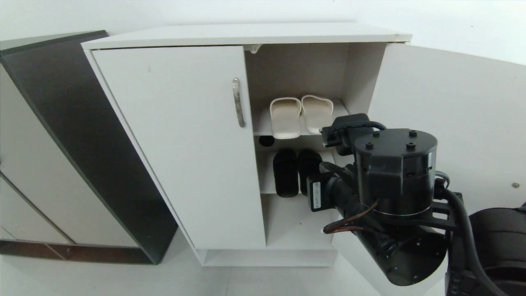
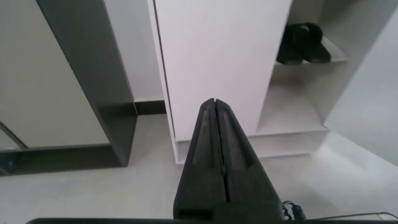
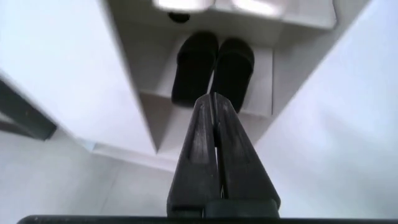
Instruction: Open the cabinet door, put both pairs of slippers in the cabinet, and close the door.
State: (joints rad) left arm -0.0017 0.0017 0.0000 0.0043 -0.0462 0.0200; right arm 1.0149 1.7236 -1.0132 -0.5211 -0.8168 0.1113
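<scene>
While the cabinet's (image 1: 246, 35) right door (image 1: 452, 102) stands swung wide, the left door (image 1: 181, 144) is flat shut, its metal handle (image 1: 237, 102) upright near the inner edge.

- Cream slippers (image 1: 285, 117): upper shelf, side by side, touching, soles down.
- Black slippers (image 1: 285, 172): shelf below, side by side, heels at the front edge.
- Bottom compartment: white board, bare.

Right gripper (image 3: 213, 96): fingers pressed together, holding nothing, pointed at the black pair from just outside the opening. I cannot tell whether the tip touches them. My right arm (image 1: 394, 172) crosses in front of the open side and hides part of one black slipper.

Left gripper (image 2: 214, 102): fingers pressed together too, holding nothing, low over the floor (image 1: 102, 275), facing the shut door.

Another cabinet (image 1: 82, 135), dark-framed, stands just beside the white one's left side.
</scene>
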